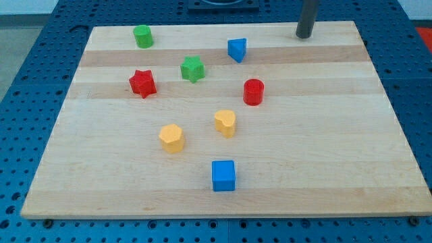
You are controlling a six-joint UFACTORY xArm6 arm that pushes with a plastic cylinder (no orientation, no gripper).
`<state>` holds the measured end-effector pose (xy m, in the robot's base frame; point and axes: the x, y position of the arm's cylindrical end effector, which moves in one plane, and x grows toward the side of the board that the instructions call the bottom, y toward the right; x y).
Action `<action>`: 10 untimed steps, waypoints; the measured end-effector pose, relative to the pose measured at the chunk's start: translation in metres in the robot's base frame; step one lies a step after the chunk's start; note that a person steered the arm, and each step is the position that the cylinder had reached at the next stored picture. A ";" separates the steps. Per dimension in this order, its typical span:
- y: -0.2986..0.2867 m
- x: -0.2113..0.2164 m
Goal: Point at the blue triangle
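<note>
The blue triangle (pixel 236 49) sits on the wooden board near the view's top, a little right of centre. My tip (pixel 304 36) is the lower end of a dark rod at the board's top edge, to the right of the blue triangle and slightly above it, well apart from it. No block touches the tip.
A green block (pixel 142 36) is at top left. A green star (pixel 192 69) and a red star (pixel 142 84) lie left of the triangle. A red cylinder (pixel 253 92), two yellow blocks (pixel 225 123) (pixel 171 138) and a blue cube (pixel 223 175) lie below.
</note>
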<state>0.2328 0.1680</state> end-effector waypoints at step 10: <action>-0.092 0.015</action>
<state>0.2478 0.0762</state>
